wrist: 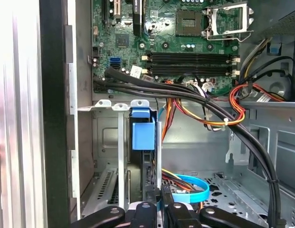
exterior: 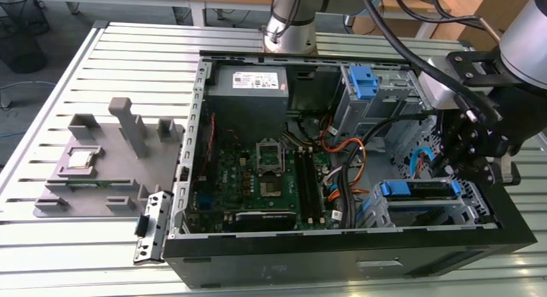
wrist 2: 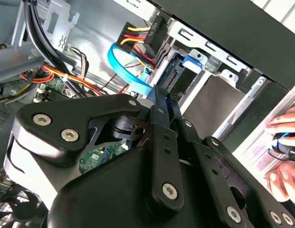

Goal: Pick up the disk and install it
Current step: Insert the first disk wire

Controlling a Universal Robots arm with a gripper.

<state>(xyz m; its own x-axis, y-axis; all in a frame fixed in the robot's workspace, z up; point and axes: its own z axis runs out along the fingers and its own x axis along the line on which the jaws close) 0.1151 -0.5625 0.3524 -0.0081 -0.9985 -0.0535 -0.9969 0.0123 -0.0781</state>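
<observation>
Disk [wrist: 143, 142] seated on edge in bay, apparently; gripper [wrist: 157, 209] jaws nearly together behind it. Risk: snagging blue cable [wrist: 195, 187].

No legible txt; power supply [exterior: 248, 86] sticker unreadable.

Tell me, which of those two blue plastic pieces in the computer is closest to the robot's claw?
The lower blue bracket, at the drive cage by the case's front, right under the end effector. The other blue piece sits higher, beside the grey power supply.

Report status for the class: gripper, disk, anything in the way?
Gripper inside the case, over the drive cage. Disk edge-on in the cage, blue bracket showing. Blue flat cable close beside the gripper.
</observation>
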